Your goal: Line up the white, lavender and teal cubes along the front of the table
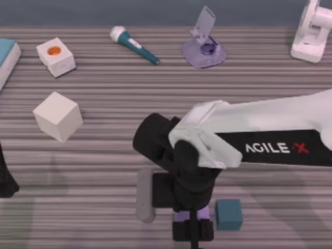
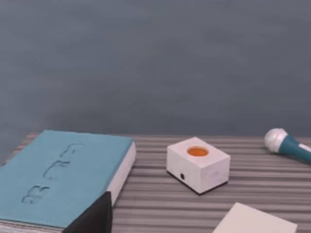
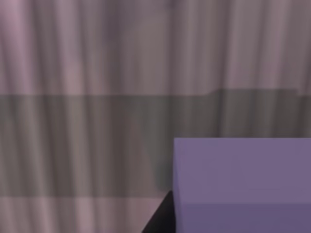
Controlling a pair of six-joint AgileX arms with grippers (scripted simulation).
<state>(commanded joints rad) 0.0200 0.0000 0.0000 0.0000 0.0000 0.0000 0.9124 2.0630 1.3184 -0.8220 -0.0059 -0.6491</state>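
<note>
At the front middle of the striped table point(image 1: 104, 93), my right gripper point(image 1: 192, 228) is shut on the lavender cube point(image 1: 182, 214). In the right wrist view that cube point(image 3: 243, 184) fills the lower corner, with one dark finger point(image 3: 160, 221) pressed against its side. The small teal cube point(image 1: 229, 214) stands just to the right of it, close but apart. The large white cube point(image 1: 58, 116) sits at the left middle, and its corner point(image 2: 255, 221) shows in the left wrist view. My left gripper point(image 1: 5, 181) is parked at the left edge, open and holding nothing.
A small white block with an orange dot point(image 1: 55, 56) stands at the back left beside a teal book point(image 1: 6, 57). A microphone point(image 1: 133, 45) and a purple phone stand point(image 1: 205, 44) lie along the back. A white base point(image 1: 314, 31) is at the back right.
</note>
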